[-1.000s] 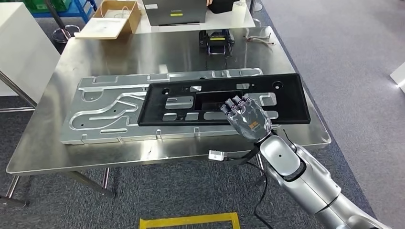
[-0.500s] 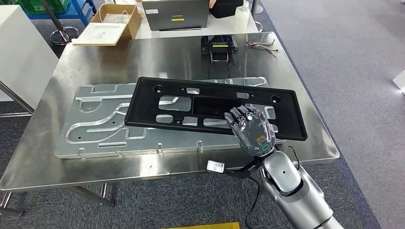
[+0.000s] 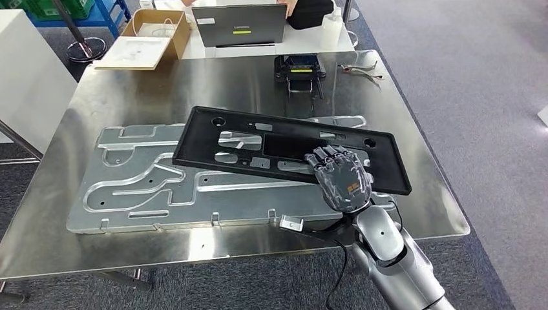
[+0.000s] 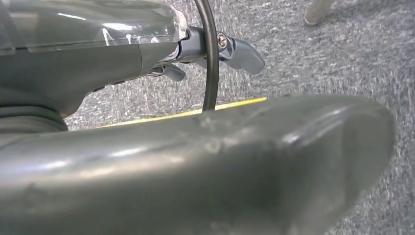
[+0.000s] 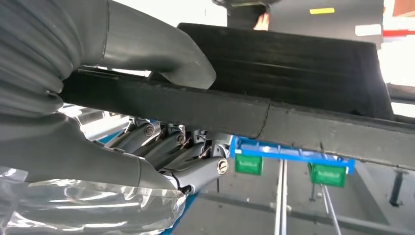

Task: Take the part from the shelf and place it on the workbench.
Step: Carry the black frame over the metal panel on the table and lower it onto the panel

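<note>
right hand (image 3: 340, 175): gripping the part (image 3: 291, 147) at its near long edge, toward the right end; fingers (image 3: 329, 155) lie over the top face, and the right wrist view has the thumb (image 5: 161, 49) on one face and the fingers (image 5: 166, 147) curled on the other, so the rim is clamped between them
part: long black frame with cut-outs, over the middle of the workbench (image 3: 129, 84), its right end nearer the front edge than its left; it sits across the plate (image 3: 148, 181), and I cannot tell whether it touches it
plate: big silver sheet with routed channels, flat on the workbench, reaching toward the front-left corner
left hand (image 4: 195, 166): close up in the left wrist view above grey carpet (image 4: 342, 58) with a yellow floor line (image 4: 235, 104); whether it is open or closed I cannot tell
back edge: a small black device (image 3: 298, 68) and a few loose metal bits (image 3: 362, 68) toward the back-right corner
beyond the workbench: a laptop (image 3: 239, 26), a cardboard box (image 3: 148, 32) and a white bottle (image 3: 328, 32) on another table
</note>
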